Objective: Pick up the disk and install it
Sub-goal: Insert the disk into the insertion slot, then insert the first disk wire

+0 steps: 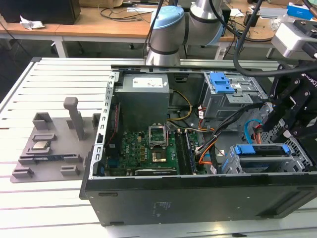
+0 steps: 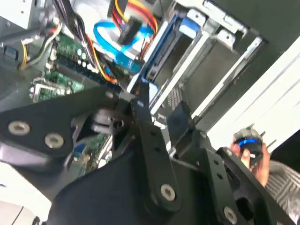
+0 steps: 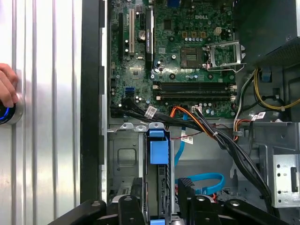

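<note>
One disk (image 1: 261, 157) stands on edge in the lower drive bay of the open computer case (image 1: 198, 198), at the exterior view's right, its blue carrier frame showing along the top; in the first wrist view the same disk (image 3: 158, 183) sits slotted between the bay's grey metal walls with a blue tab at its upper end. Right above it hangs the gripper (image 1: 292, 126), its black fingers (image 3: 185, 192) coming down on either side of the disk's edge in the first wrist view; whether they pinch the disk or stand just clear of it I cannot tell. Next to the bay run a blue data cable (image 3: 201, 180) and a bundle of orange and black wires. Further in lies the green motherboard (image 1: 148, 148) with its empty processor socket. Outside the case, on the slatted table (image 1: 49, 208), rests a grey fixture tray (image 1: 49, 148), and a person's hand (image 3: 7, 89) touches a round blue-lit button
</note>
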Controlling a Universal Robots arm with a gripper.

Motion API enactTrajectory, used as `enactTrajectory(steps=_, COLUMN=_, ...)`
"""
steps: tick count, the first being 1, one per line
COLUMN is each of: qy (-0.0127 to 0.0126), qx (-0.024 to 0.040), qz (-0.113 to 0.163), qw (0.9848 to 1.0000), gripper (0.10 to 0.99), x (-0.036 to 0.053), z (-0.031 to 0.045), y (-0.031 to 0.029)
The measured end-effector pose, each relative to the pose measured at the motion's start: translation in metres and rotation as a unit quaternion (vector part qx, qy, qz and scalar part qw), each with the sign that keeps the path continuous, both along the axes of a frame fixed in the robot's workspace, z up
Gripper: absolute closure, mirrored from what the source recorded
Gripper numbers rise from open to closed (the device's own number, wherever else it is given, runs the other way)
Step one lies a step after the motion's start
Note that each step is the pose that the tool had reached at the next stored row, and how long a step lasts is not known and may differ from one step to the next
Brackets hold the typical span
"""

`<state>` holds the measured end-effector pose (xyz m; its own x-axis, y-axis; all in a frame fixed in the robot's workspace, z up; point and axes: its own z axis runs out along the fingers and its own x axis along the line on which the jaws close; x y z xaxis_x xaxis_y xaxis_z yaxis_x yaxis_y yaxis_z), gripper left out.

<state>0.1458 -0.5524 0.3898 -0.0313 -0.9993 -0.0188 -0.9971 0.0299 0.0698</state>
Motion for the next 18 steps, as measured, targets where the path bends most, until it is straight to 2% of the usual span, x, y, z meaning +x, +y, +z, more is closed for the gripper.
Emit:
enactTrajectory(steps=2, qy=0.0000, qx=-0.0001, qz=0.000, qw=1.0000, gripper=0.671, x=0.0000, z=-0.0001, y=0.0000)
enactTrajectory(steps=7, qy=0.0000, qx=0.0000, qz=0.000, qw=1.0000, gripper=0.980, x=0.0000, z=-0.0004, y=0.0000)
enactTrajectory(steps=18, qy=0.0000, qx=0.0000, qz=0.000, qw=1.0000, gripper=0.980, x=0.0000, z=-0.0011, y=0.0000)
